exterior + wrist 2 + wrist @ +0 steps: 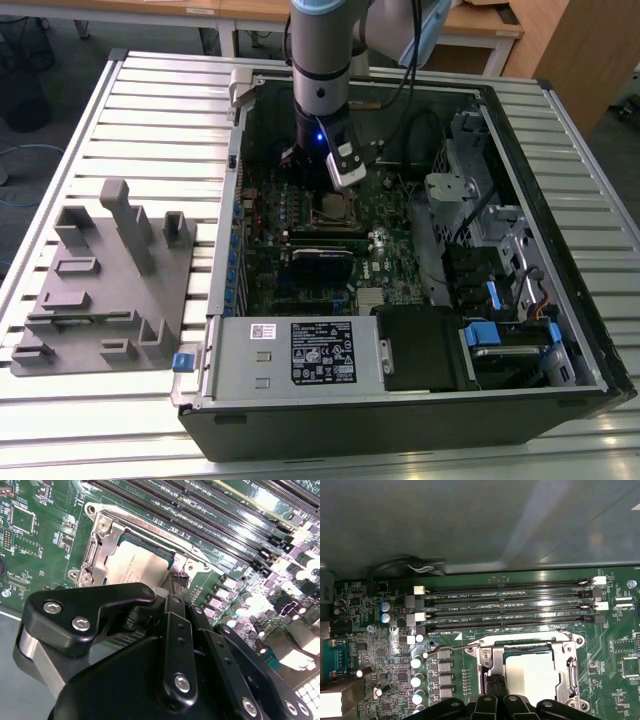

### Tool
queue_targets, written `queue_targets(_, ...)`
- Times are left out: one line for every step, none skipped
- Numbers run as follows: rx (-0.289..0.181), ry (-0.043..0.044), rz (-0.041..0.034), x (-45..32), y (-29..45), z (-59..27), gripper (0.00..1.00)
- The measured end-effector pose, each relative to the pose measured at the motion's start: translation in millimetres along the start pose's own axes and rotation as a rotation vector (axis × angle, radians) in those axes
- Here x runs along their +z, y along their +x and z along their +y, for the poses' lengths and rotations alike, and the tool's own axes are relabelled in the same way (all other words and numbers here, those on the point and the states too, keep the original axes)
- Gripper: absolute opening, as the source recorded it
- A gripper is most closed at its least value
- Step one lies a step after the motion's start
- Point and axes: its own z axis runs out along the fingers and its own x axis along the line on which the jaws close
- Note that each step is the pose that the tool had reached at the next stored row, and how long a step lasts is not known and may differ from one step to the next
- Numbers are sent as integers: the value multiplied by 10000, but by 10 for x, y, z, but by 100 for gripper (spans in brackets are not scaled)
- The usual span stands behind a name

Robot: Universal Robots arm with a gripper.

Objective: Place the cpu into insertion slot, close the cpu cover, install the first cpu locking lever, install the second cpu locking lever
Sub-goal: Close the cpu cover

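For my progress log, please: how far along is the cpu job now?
Done: the cpu lies seated, with the cpu cover down around it. In hand: the gripper is at the cover's edge. Left: the locking levers; whether either is latched, I cannot tell.

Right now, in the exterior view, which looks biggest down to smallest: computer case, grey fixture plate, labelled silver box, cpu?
1. computer case
2. grey fixture plate
3. labelled silver box
4. cpu, by far the smallest
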Motion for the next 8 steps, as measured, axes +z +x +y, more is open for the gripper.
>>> queue_targets(-7,-1,-1,3,3,0,11)
queue_targets(-15,1,-2,5,5,-1,11)
queue_targets(-19,1,-2,7,7,-1,11)
queue_targets(-21,1,-2,7,9,-1,11)
queue_targets(-22,1,-2,8,10,-1,11)
queue_targets(-23,1,-2,9,11,-2,11)
queue_targets(-23,-2,-4,13,13,-1,11)
queue_targets(-24,-1,-3,16,15,-2,11)
